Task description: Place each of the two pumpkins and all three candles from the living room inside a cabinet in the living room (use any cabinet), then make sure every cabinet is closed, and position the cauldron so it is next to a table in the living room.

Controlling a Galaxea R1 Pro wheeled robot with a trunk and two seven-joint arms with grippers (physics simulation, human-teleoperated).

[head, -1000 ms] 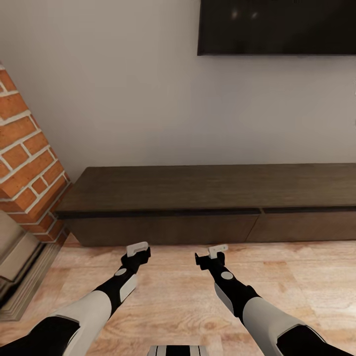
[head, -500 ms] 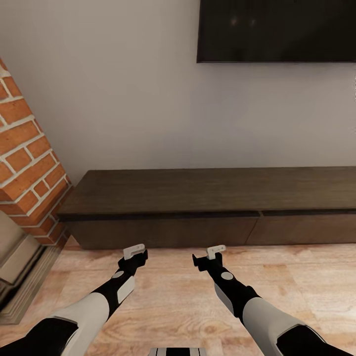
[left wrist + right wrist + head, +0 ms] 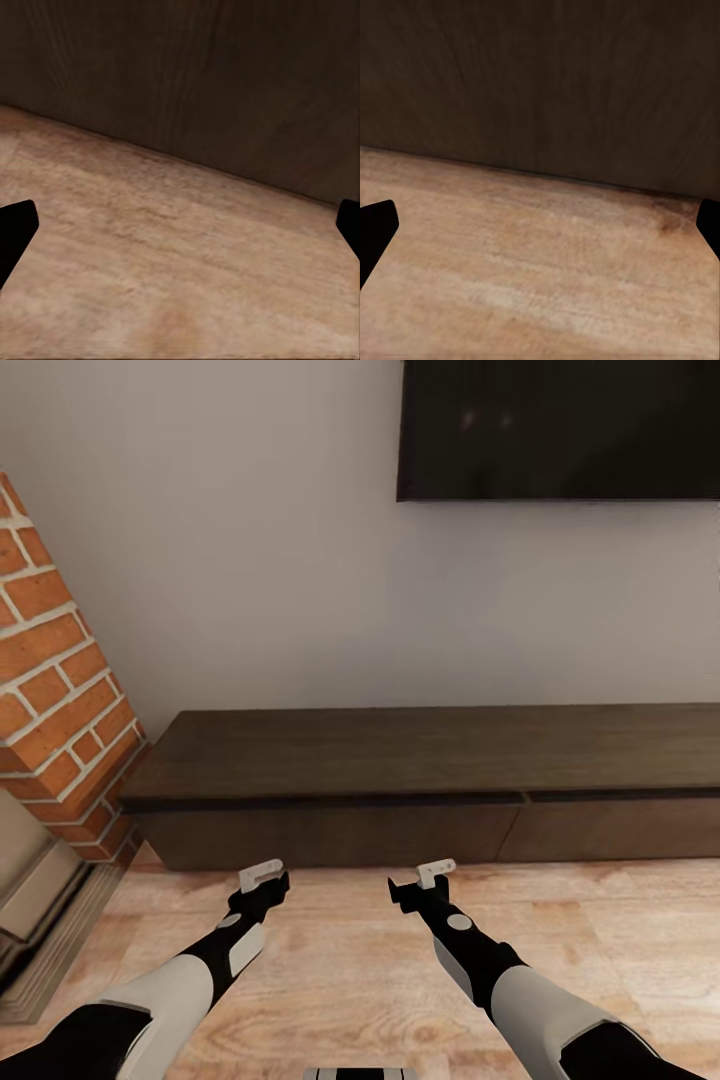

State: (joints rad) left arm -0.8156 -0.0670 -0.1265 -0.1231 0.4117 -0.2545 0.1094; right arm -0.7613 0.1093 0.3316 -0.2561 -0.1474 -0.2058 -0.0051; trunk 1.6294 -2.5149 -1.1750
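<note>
Cabinet (image 3: 420,785) stands closed against the wall in the head view, beside the brick fireplace (image 3: 50,690) and under the TV (image 3: 560,428); left hand (image 3: 262,878) and right hand (image 3: 432,878) hang low before its drawer fronts. In both wrist views we find each hand spread wide, holding nothing, aimed at the dark front. We judge opening comes next: meet the drawer's top edge squarely.
</note>
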